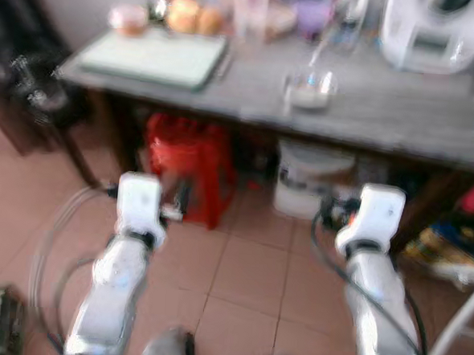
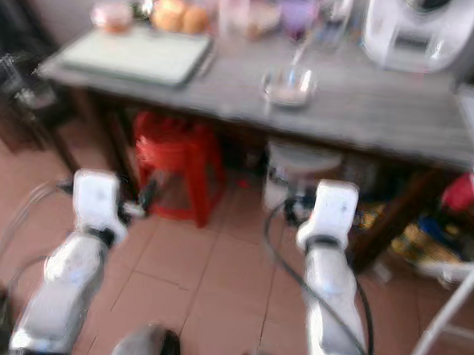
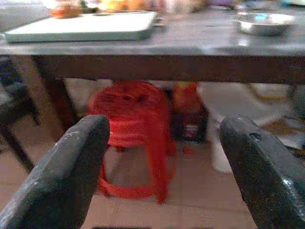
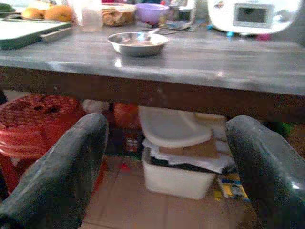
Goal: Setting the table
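While both fingers (image 3: 66,181) (image 4: 52,176) spread, steel bowl (image 4: 137,43) on table (image 4: 228,62), contents unclear.

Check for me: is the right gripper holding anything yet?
No: in the right wrist view the right gripper is open and empty, in front of the table, with the metal bowl untouched on top.

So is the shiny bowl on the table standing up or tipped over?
Standing up. The metal bowl sits flat on the grey table, rim upward. Whether anything is inside, cannot tell.
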`<state>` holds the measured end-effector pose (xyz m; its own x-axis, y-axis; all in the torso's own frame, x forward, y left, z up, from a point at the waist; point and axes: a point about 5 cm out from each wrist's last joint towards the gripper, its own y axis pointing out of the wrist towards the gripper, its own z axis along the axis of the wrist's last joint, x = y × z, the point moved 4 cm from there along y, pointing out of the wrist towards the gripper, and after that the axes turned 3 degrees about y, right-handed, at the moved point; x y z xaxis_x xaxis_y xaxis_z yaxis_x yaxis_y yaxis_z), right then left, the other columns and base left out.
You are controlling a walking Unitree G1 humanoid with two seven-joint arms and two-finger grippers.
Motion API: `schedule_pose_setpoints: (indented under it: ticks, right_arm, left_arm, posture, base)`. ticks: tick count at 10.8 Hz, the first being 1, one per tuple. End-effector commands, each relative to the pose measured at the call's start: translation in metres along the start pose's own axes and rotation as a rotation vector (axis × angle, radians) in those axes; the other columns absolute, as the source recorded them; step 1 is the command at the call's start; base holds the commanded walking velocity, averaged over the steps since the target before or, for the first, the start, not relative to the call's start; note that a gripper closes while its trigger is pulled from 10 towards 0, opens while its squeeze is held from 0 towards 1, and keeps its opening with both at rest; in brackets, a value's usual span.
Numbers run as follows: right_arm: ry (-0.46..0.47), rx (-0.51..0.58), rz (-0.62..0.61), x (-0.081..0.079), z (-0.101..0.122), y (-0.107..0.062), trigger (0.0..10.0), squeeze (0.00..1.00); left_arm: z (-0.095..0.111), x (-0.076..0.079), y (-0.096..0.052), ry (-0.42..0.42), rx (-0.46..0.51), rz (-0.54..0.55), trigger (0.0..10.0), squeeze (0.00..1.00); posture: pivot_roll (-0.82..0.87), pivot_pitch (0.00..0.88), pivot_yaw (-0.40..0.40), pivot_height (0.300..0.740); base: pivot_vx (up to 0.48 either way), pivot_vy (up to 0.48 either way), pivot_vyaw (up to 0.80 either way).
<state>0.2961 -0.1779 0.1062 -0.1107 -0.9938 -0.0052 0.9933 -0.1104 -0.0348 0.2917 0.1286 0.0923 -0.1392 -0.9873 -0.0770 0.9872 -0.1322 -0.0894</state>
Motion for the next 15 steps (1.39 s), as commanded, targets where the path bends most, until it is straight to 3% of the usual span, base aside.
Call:
schedule_pose_setpoints:
  ticks: [1,2,3,4,6,9,10,15]
  right_arm:
    - [-0.011,0.002,-0.004,0.000,0.002,0.000,10.0,0.00]
    - [-0.047,-0.017,-0.062,0.011,-0.002,0.000,10.0,0.00]
    - [0.027,-0.081,-0.148,0.027,-0.013,0.000,10.0,0.00]
    - [-0.012,-0.070,-0.135,0.029,-0.011,0.001,10.0,0.00]
    - [-0.019,-0.052,-0.072,0.015,-0.007,0.003,10.0,0.00]
    - [-0.039,-0.046,-0.079,0.016,-0.006,0.003,10.0,0.00]
    - [-0.094,-0.028,-0.101,0.017,-0.003,0.004,10.0,0.00]
    - [-0.053,-0.030,-0.081,0.006,-0.006,0.001,10.0,0.00]
  left_arm:
    - [0.008,-0.003,0.002,0.021,0.028,0.000,10.0,0.00]
    - [0.014,0.002,0.001,-0.027,0.070,-0.055,10.0,0.00]
    - [0.017,0.002,0.000,-0.027,0.083,-0.052,10.0,0.00]
    - [0.019,-0.001,0.000,-0.019,0.089,-0.034,10.0,0.00]
    - [0.018,0.002,0.000,-0.040,0.084,-0.066,10.0,0.00]
    - [0.019,0.003,0.000,-0.041,0.088,-0.073,10.0,0.00]
    - [0.020,0.003,0.001,-0.042,0.088,-0.076,10.0,0.00]
    - [0.015,-0.001,-0.005,-0.033,0.077,-0.072,10.0,0.00]
  posture:
    - [0.03,0.000,0.012,0.740]
    - [0.03,0.000,0.010,0.740]
    - [0.02,0.000,0.011,0.740]
    - [0.02,0.000,0.011,0.740]
    - [0.02,0.000,0.011,0.740]
    - [0.02,0.000,0.012,0.740]
    - [0.02,0.000,0.012,0.740]
    - [0.03,0.000,0.025,0.740]
  base:
    - [0.000,0.000,0.00]
    - [0.000,0.000,0.00]
    - [0.000,0.000,0.00]
    - [0.000,0.000,0.00]
    - [0.000,-0.294,0.00]
    - [0.000,-0.436,0.00]
    - [0.000,-0.480,0.00]
    - [0.000,-0.480,0.00]
